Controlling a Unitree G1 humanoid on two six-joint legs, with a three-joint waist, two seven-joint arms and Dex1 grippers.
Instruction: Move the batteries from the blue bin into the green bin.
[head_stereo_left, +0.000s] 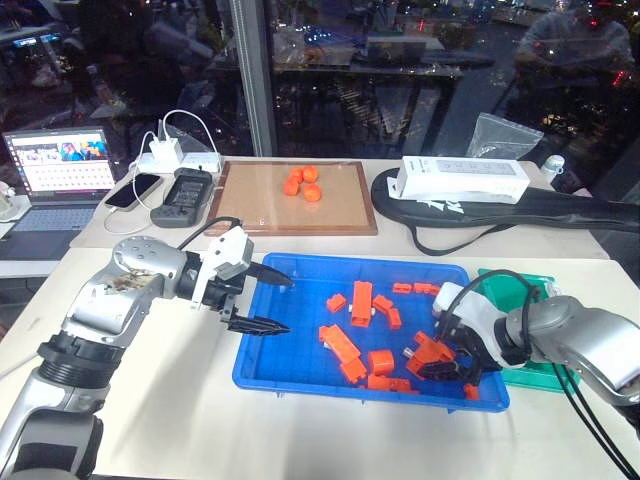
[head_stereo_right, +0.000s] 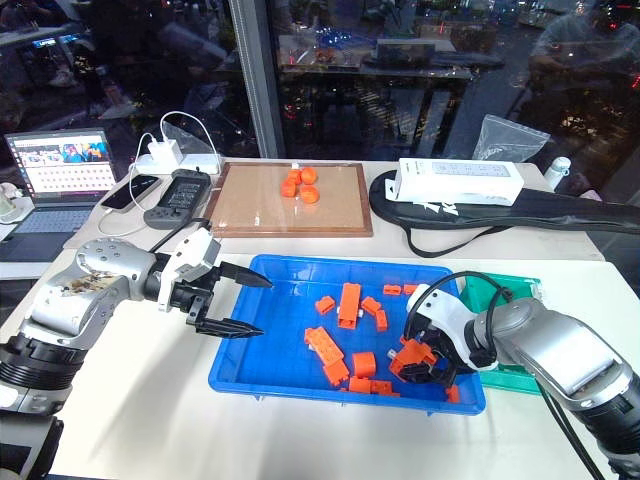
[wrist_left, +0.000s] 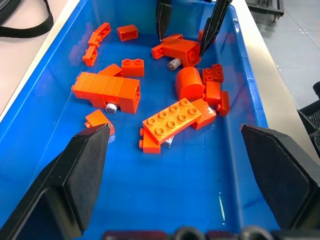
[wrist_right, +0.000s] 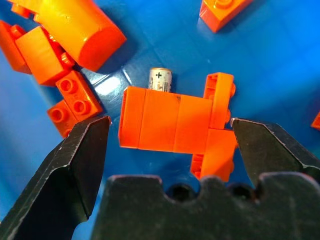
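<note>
1. Table (head_stereo_left: 180, 400), white, bearing everything listed below.
2. Blue bin (head_stereo_left: 300, 375), the widest tray, at the near middle of the table; orange blocks (head_stereo_left: 361, 300) lie scattered over its floor.
3. Wooden-framed tray (head_stereo_left: 270, 210), behind the blue bin, holding a few small orange pieces (head_stereo_left: 302, 183).
4. Green bin (head_stereo_left: 540, 378), just beside the blue bin's right end, largely hidden by the right arm.
5. Left gripper (head_stereo_left: 268, 302), hanging over the blue bin's left end, fingers spread wide, nothing between them.
6. Right gripper (wrist_right: 170, 137), pointed down into the bin's right near corner, fingers wide apart on either side of an orange block assembly (wrist_right: 172, 125), not clamped on it.
7. Batteries, all in the blue bin: one (wrist_right: 160, 79) with a plus-marked end pokes out from under that orange assembly; another end (wrist_left: 111, 107) shows under a long block; a third (wrist_left: 173, 63) shows under a studded block nearer the left gripper.
</note>
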